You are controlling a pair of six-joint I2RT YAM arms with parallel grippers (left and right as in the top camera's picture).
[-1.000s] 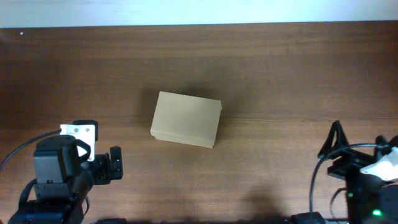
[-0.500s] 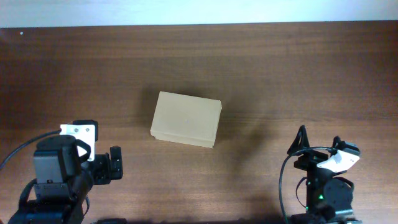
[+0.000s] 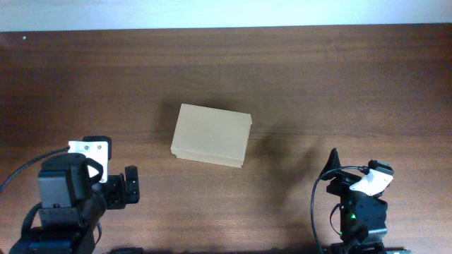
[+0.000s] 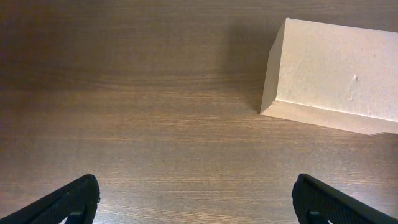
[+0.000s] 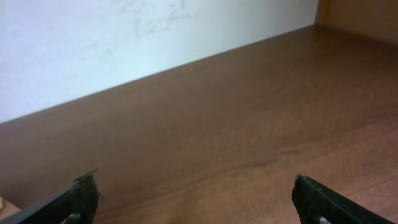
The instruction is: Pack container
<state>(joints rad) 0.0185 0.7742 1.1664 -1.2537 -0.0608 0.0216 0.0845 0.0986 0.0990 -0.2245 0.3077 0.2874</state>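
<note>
The container (image 3: 212, 135) is a plain tan cardboard box, lid shut, lying in the middle of the wooden table. It also shows at the upper right of the left wrist view (image 4: 336, 74). My left gripper (image 3: 126, 187) is at the front left, well short of the box, open and empty, with both fingertips at the bottom corners of the left wrist view (image 4: 196, 202). My right gripper (image 3: 353, 173) is at the front right, open and empty, looking across bare table toward a white wall (image 5: 196, 199). No pens or markers are in view.
The dark wooden table (image 3: 318, 77) runs back to a white wall (image 3: 226, 13) along its far edge. In the right wrist view a brown wooden surface (image 5: 364, 15) stands at the top right corner.
The right arm has swung left along the front edge, from the far right corner toward the box side. The left arm and the box have not moved.
</note>
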